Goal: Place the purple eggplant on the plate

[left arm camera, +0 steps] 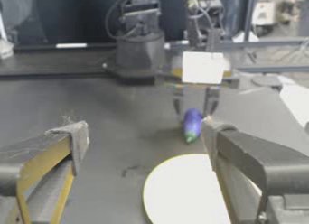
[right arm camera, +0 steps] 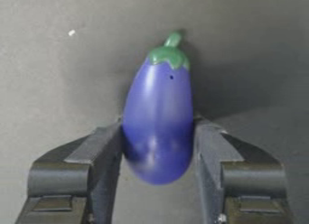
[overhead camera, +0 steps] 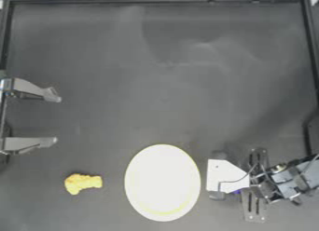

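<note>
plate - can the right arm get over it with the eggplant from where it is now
Probably yes. The right gripper, shut on the purple eggplant, sits just beside the plate, whose top is bare. Nothing lies between them; the left gripper is parked far off.

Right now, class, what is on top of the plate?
Nothing: the plate is bare in the top view. The right gripper, beside the plate, holds the purple eggplant. The left gripper's jaw hides part of the plate in the left wrist view.

Soft overhead light, slight blur
</note>
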